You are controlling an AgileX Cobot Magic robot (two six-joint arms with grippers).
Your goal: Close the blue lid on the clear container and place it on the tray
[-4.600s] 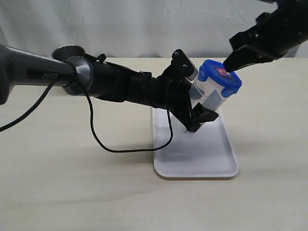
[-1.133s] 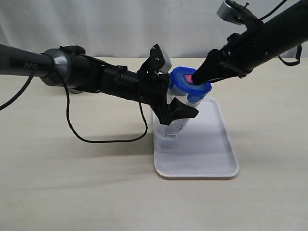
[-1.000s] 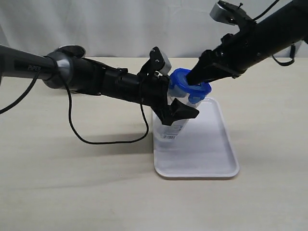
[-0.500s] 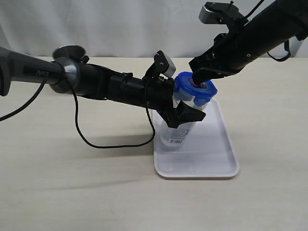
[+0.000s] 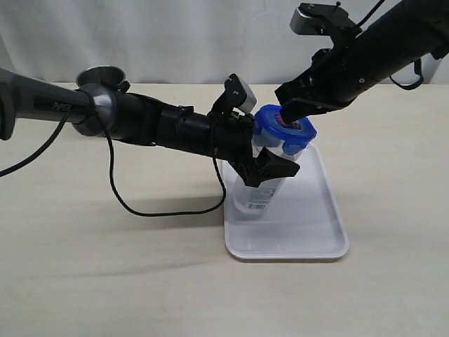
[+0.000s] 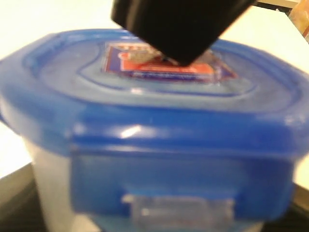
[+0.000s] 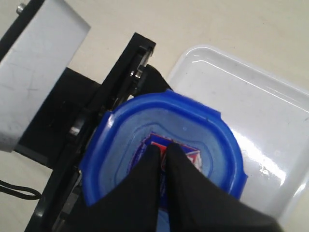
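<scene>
Blue lid (image 5: 283, 130) capped the tilted container (image 5: 258, 191). The left end effector (image 5: 262, 146), reaching sideways, pinched the container; the right end effector (image 5: 286, 118), pressed together, slanted down onto the lid.

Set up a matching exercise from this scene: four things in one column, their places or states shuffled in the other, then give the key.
Things:
1. blue lid
2. clear container
3. tray
4. grey metal cup

Places or states:
A. lies flat on the table, white
B. gripped, tilted, by the left tool
C. stands at the table's far edge
D. sits on the container, with the tip of the shut right tool on its top

Pairs: 1-D, 2-B, 3-A, 4-C
</scene>
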